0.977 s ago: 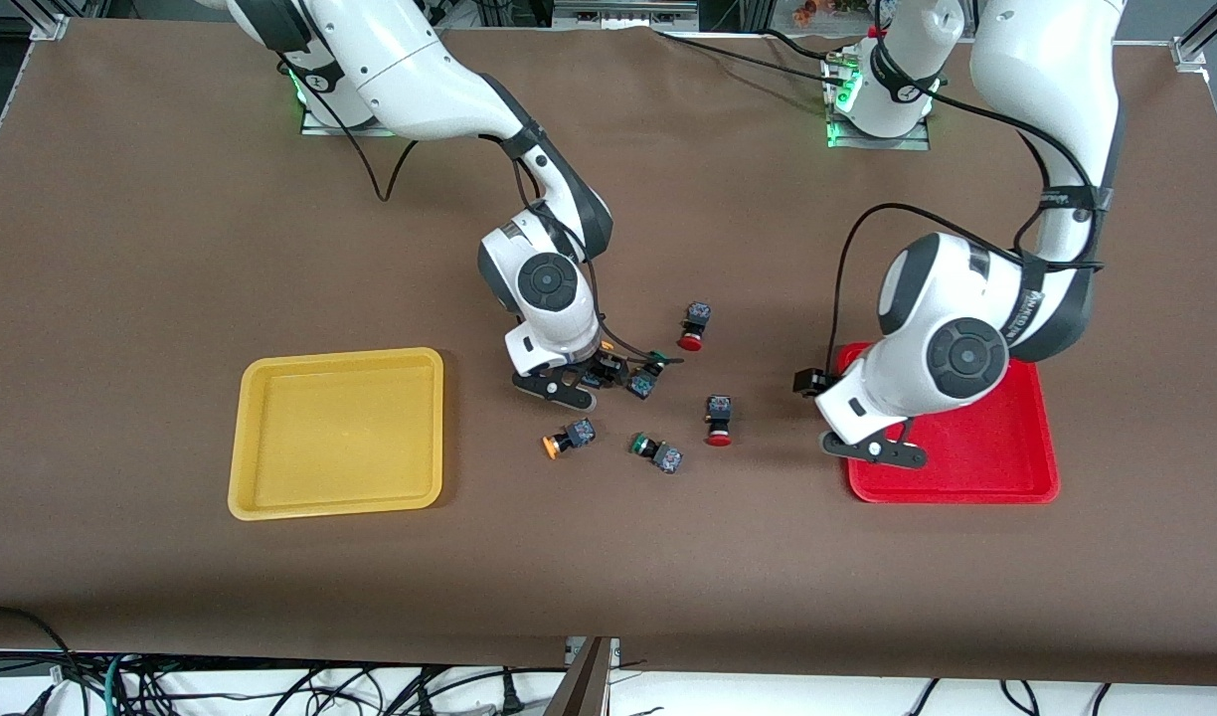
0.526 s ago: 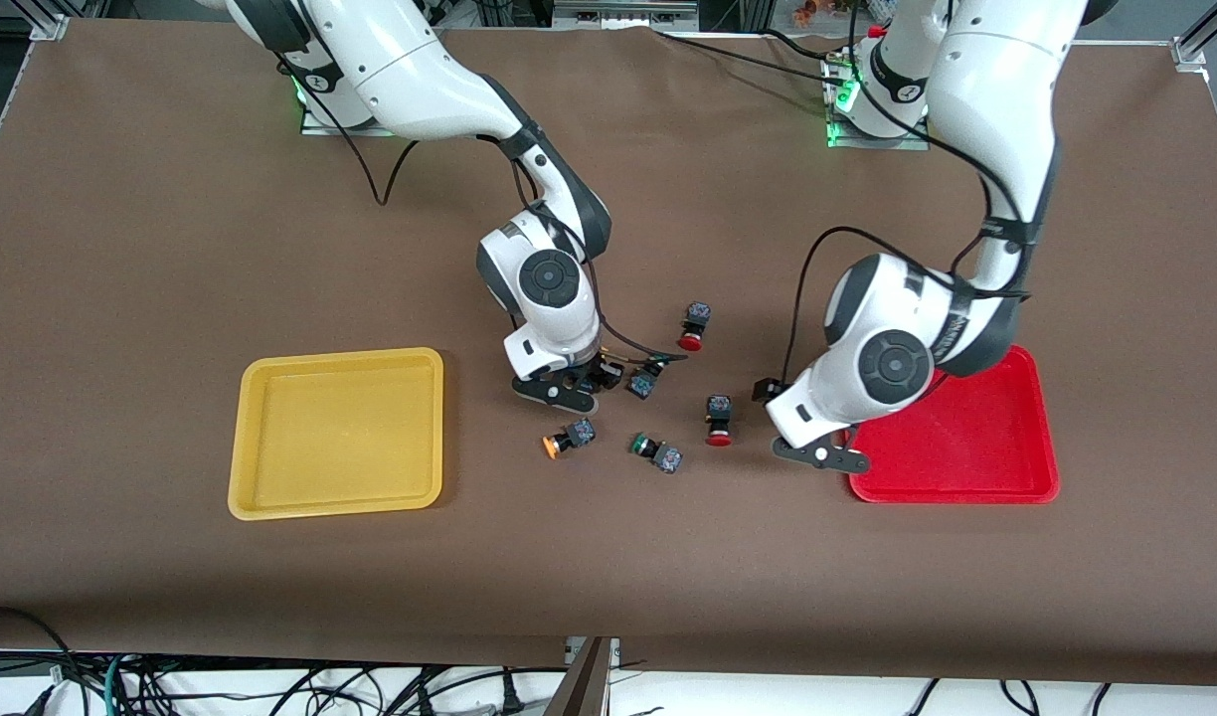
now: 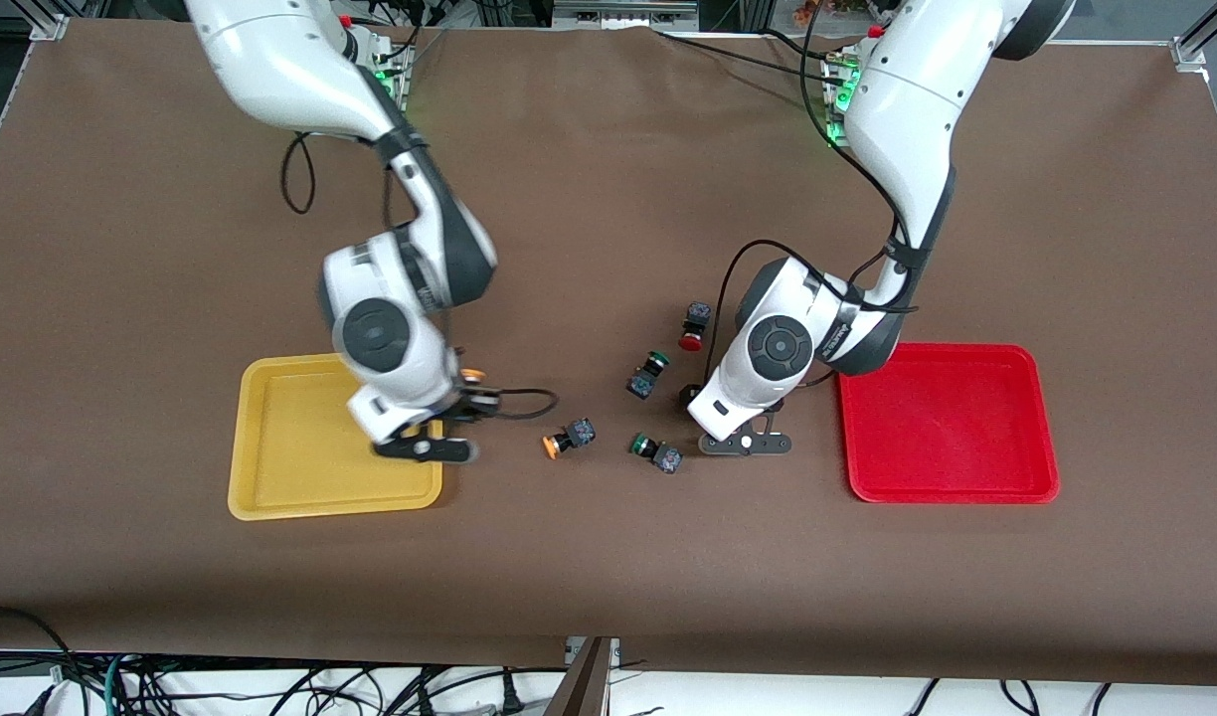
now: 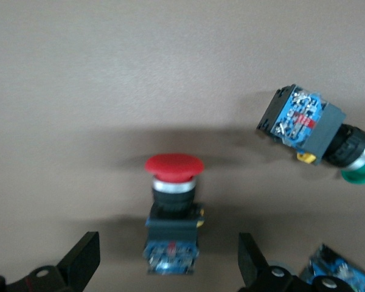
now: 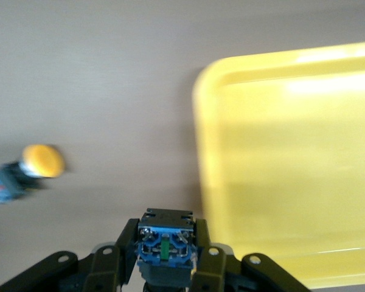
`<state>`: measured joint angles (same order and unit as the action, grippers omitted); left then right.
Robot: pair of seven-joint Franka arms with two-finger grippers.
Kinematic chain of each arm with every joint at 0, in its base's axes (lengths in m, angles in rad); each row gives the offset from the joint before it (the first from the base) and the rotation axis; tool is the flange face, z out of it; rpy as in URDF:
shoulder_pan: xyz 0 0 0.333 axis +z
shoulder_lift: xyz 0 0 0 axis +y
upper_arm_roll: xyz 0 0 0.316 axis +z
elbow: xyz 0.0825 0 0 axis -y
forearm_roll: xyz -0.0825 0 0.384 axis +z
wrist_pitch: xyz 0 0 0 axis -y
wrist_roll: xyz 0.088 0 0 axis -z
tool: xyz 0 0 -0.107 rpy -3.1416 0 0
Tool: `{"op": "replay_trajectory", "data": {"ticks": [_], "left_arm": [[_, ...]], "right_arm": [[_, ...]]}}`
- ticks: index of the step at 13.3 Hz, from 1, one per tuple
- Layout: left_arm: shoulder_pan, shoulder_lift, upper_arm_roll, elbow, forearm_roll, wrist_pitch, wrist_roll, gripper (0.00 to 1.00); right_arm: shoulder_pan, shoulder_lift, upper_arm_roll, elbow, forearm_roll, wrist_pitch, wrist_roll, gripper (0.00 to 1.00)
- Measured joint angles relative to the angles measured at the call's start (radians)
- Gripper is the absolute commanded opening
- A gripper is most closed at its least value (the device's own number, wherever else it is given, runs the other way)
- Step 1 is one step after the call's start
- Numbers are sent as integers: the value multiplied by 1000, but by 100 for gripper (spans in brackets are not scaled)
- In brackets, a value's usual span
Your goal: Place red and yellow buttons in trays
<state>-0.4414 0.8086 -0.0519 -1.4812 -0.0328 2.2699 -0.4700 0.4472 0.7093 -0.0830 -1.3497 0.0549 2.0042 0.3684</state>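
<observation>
Now right claw point(image 5: 165, 267) clamps yellow button point(image 5: 165, 243) over yellow tray point(image 3: 270, 467); left claw point(image 4: 167, 267) wide, straddling red button point(image 4: 173, 201).

Robotics lab; cable-strewn test table point(image 3: 608, 557)

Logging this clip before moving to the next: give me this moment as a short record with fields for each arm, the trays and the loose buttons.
right gripper: shut on a yellow button, over the yellow tray's edge
left gripper: open, straddling a red button on the table
yellow tray: no button seen in it
red tray: no button seen in it
second red button: loose, farther from the front camera than the green ones
second yellow button: loose, between the trays
green buttons: two, loose
</observation>
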Motion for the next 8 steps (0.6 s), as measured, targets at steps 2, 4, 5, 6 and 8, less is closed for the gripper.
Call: {"op": "replay_trajectory", "data": {"ticks": [2, 4, 5, 6, 8], "left_arm": [[-10, 26, 0, -5, 0, 48, -2, 89], [-10, 33, 2, -6, 0, 54, -2, 10], [-10, 33, 4, -6, 0, 54, -2, 0], [-10, 32, 6, -6, 0, 53, -2, 0], [-10, 25, 7, -4, 0, 20, -8, 0]], "right_arm": [[-112, 8, -6, -16, 0, -21, -176, 4], [-231, 32, -5, -27, 1, -21, -324, 4], [-274, 44, -3, -28, 1, -21, -366, 4], [-298, 53, -2, -31, 2, -21, -384, 4], [-310, 70, 2, -48, 9, -19, -385, 4]]}}
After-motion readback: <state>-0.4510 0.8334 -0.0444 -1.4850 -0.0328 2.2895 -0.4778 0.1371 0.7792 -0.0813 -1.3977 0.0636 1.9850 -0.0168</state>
